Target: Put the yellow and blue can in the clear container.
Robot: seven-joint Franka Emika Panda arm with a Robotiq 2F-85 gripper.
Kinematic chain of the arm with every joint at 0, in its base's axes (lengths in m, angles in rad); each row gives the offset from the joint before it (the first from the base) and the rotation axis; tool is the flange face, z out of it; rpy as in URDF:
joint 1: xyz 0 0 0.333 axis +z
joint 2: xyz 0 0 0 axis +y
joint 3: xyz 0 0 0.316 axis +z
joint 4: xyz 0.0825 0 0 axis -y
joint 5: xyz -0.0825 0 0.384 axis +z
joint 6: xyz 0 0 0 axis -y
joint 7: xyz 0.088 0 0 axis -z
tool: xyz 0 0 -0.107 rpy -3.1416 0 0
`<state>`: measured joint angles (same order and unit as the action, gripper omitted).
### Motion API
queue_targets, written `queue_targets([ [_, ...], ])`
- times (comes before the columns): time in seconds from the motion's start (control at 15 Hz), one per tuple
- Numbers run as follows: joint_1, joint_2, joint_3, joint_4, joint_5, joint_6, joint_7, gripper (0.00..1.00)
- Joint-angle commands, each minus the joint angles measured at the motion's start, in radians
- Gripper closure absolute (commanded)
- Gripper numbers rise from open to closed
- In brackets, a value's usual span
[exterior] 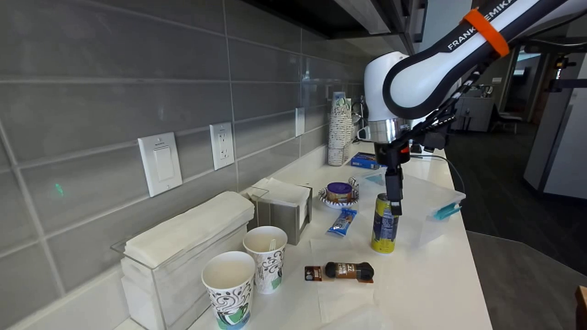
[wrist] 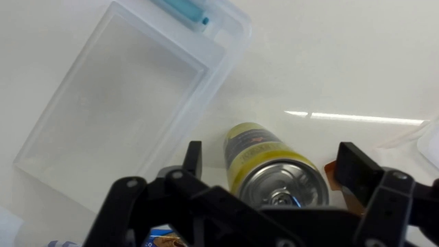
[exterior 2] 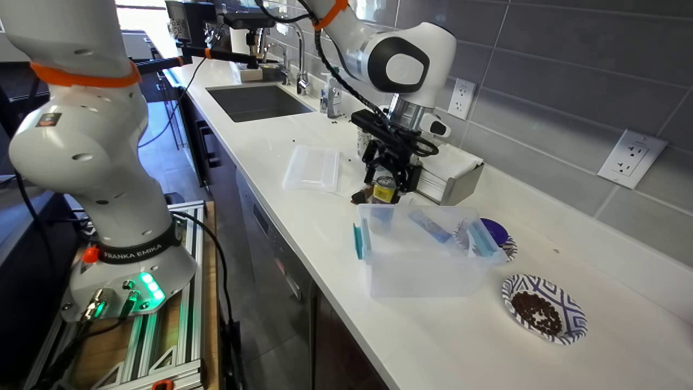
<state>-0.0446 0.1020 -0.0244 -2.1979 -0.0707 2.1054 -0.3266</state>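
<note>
Along the desk's wall-side edge, leftmost in an exterior view: white napkins; two upright paper cups. Farther from that edge: black-and-brown bundle; blue packet. Nearer the floor-side edge: yellow and blue can, upright; clear container just beside, side wall between can and interior. Arm, aslant over floor-side edge. Tool, downward, spread, astride the can.

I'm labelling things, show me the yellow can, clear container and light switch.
Yellow can (wrist: 281,176), in the wrist view: top.
Clear container (exterior 2: 422,278), in an exterior view: near wall.
Light switch (exterior: 163,163), in an exterior view: rocker.
</note>
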Motion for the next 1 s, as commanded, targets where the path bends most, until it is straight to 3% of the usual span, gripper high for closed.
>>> queue_targets([
  [0.0,-0.009,0.025,0.002,0.003,0.019,0.052,-0.063,0.00],
  [0.67,-0.012,0.062,0.013,0.001,0.045,0.092,-0.131,0.00],
  [0.73,-0.012,0.064,0.014,0.002,0.047,0.092,-0.137,0.18],
  [0.93,-0.011,0.065,0.018,-0.001,0.044,0.097,-0.156,0.44],
])
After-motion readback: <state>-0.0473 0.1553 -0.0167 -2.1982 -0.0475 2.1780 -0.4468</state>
